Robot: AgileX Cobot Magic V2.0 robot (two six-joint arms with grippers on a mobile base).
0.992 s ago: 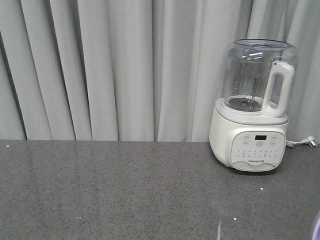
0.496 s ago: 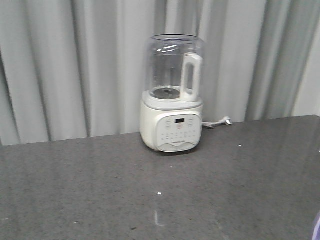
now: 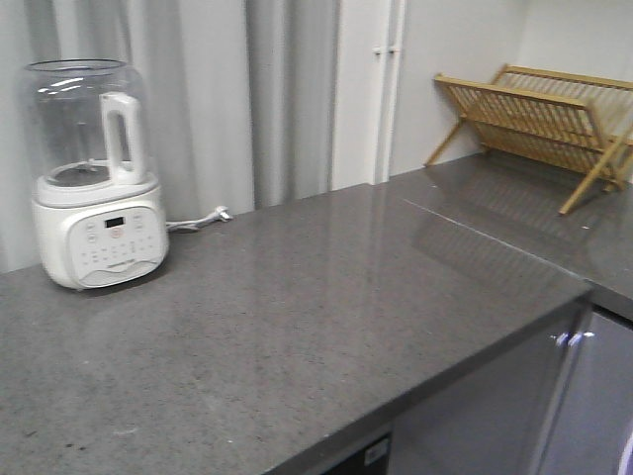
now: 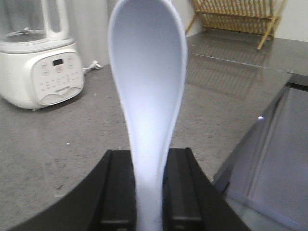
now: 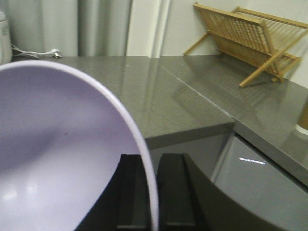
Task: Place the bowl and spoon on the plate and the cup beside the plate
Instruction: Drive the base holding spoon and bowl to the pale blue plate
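Item 1, left gripper (image 4: 148, 161): black fingers (image 4: 120, 178) closed narrowly on the handle of the spoon (image 4: 147, 72). The spoon is pale blue-white and held upright above the counter (image 3: 297, 327). Its stubby handle is pinched between the two fingers, and the rounded scoop stands up with its hollow facing the wrist camera. The spoon is off the surface and touches nothing but the gripper. Item 2, right gripper (image 5: 149, 163): black fingers (image 5: 171, 192) clamped on the rim of the bowl (image 5: 57, 154), one finger on each side of the wall. The bowl is glossy lavender-purple, tilted so its inside fills the lower left of the right wrist view. It is carried in the air by the counter's front edge. Item 3, counter: dark grey speckled stone, L-shaped, turning a corner toward the right rear. Grey cabinet fronts (image 3: 584, 396) stand below its edge. Item 4, blender (image 3: 94, 198): white base with a button panel, clear jug with a white handle. It stands upright at the counter's far left against the curtain (image 3: 198, 99). Its white plug (image 3: 220, 213) lies on the counter just beside it. Item 5, dish rack (image 3: 539, 119): folding wooden slats, standing on the far right stretch of the counter, well apart from the blender. Item 6, white cabinet (image 3: 381, 89): tall, closed, between the curtain and the rack. Item 7, tan object (image 5: 303, 118): cut off at the right edge of the right wrist view, resting on the counter; its kind cannot be told.
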